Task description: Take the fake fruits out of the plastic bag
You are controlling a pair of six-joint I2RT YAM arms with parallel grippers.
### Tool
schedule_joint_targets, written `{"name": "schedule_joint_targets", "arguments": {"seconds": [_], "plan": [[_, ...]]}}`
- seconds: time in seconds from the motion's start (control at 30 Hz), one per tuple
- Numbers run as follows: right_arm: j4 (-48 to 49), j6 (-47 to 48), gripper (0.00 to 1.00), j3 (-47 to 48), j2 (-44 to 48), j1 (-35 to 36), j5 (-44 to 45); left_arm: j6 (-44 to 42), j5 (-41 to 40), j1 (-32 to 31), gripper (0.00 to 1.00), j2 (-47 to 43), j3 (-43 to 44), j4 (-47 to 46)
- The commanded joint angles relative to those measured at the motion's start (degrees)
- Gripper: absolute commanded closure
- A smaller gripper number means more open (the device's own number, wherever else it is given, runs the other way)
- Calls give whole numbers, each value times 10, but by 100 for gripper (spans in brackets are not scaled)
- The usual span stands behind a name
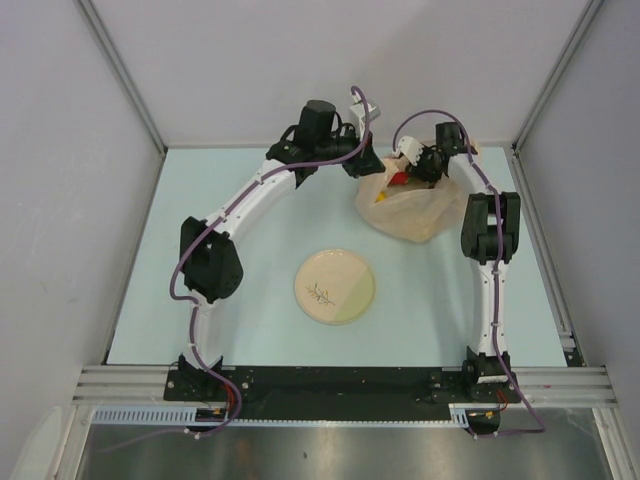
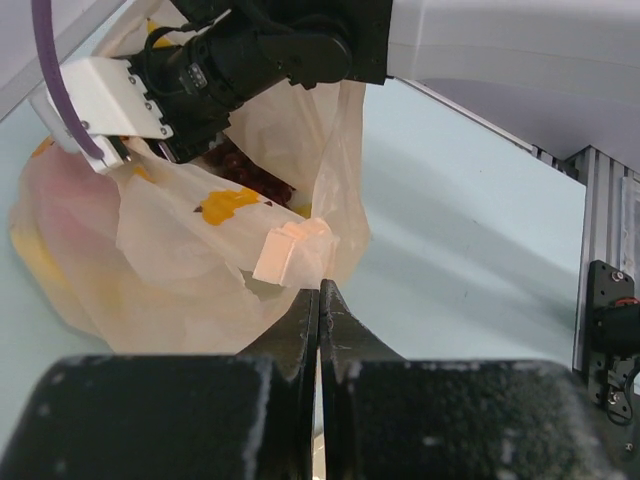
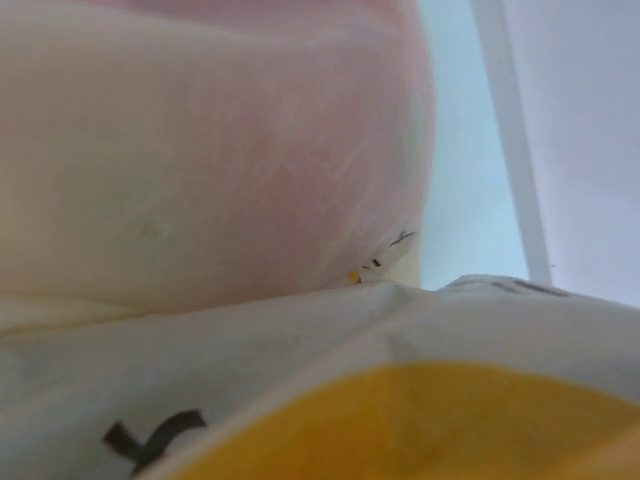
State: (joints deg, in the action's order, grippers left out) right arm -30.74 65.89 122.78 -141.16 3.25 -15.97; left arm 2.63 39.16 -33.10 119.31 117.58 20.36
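Nearest, in the lower middle of the top view, a round cream plate [image 1: 335, 287] with a leaf sprig drawing is lying on the pale blue desk [image 1: 220, 190], well apart from everything else. Farther back, in the upper right, the thin, crinkly, translucent peach plastic bag [image 1: 418, 212] is sitting crumpled on the desk. The left tool [image 1: 362, 168] is pressing its jaws fully together at the bag's left rim. In its wrist view the tips are touching the film, though whether any film is pinched between them is unclear. The right tool [image 1: 406, 172] is reaching down into the bag's mouth, and I cannot tell how its jaws are standing. Inside the bag a glossy red fake fruit [image 1: 398, 180] and a dark red-purple grape bunch [image 2: 248, 175] are showing, with yellow glowing through the film.
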Motion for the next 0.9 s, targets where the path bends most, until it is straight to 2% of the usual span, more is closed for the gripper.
{"name": "schedule_joint_targets", "arguments": {"seconds": [0.0, 0.07, 0.1, 0.17, 0.27, 0.3, 0.4, 0.6, 0.73, 0.87], "plan": [[-5, 31, 47, -45, 25, 1, 0, 15, 14, 1, 100, -7, 23, -19], [15, 27, 56, -59, 17, 4, 15, 28, 16, 1, 100, -6, 21, -25], [30, 17, 65, -63, 15, 7, 36, 35, 18, 1, 100, -5, 22, -31], [102, -19, 71, -83, 20, 11, 65, 37, 20, 1, 100, -5, 24, -35], [167, -67, 95, -106, 53, 17, 67, 37, 22, 1, 100, -7, 24, -32], [166, -79, 98, -111, 69, 18, 58, 37, 24, 1, 100, -7, 23, -32], [157, -113, 100, -153, 150, 23, 14, 39, 29, 1, 100, -14, 13, -34], [131, -121, 100, -299, 342, 53, -25, 30, 15, 1, 100, -25, -8, -23], [64, -149, 100, -344, 405, 74, -37, 1, -25, 1, 100, -37, -29, 1], [-8, -191, 100, -363, 412, 76, -50, -24, -85, 1, 100, -66, -88, 2]]}}
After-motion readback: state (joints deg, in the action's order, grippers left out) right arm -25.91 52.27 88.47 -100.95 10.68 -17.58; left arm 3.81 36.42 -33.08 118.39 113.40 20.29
